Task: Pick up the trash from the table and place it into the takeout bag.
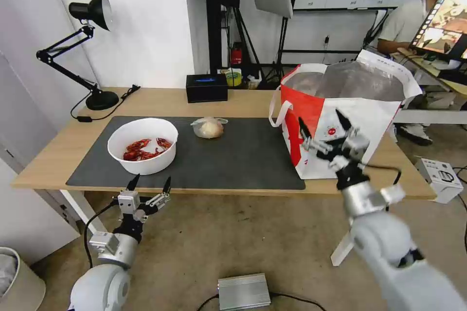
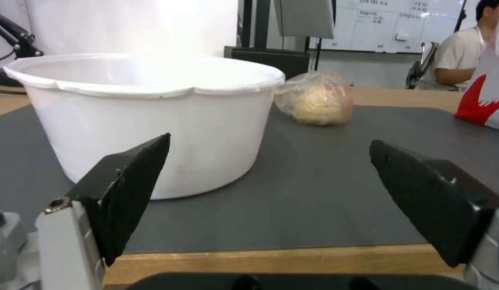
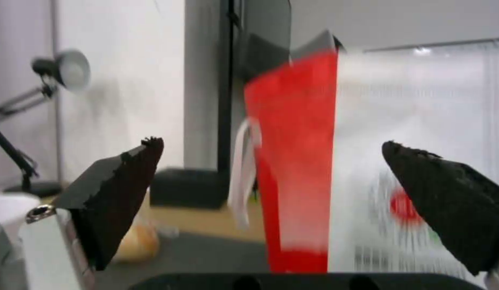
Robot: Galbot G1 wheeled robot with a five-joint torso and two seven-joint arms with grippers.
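Long table (image 1: 58,155) of pale wood grain, white legs below, most of the top covered by a matte dark grey mat (image 1: 233,155), rectangular and smooth.

On the mat's left part: round white bowl (image 1: 143,145), thin plastic with a wavy rolled rim, red crayfish shells heaped inside. Near the mat's far edge, right of the bowl and apart from it: clear crinkled bag (image 1: 208,127), knotted, around a rounded beige lump. Seen again past the bowl's wall from the left wrist, bowl (image 2: 147,117) close and glossy, bag (image 2: 316,98) further back on the mat.

At the table's right end: takeout bag (image 1: 340,116), tall and boxy, upright, mouth open, creased silver foil lining, red panel on the near-left corner, white face with a small round red logo, white loop handle hanging on the left side. From the right wrist, takeout bag (image 3: 335,161) fills the space ahead, red and white panels meeting at a vertical corner.

Left gripper (image 1: 150,183) low at the table's near edge, just before the bowl, black wedge-shaped fingers spread wide, nothing between them. Right gripper (image 1: 323,130) raised in front of the takeout bag's white face, fingers likewise wide apart and empty, pads rough and frayed at the tips.

At the back of the table: black articulated lamp (image 1: 82,48) with a round base, and a small black box (image 1: 206,87).
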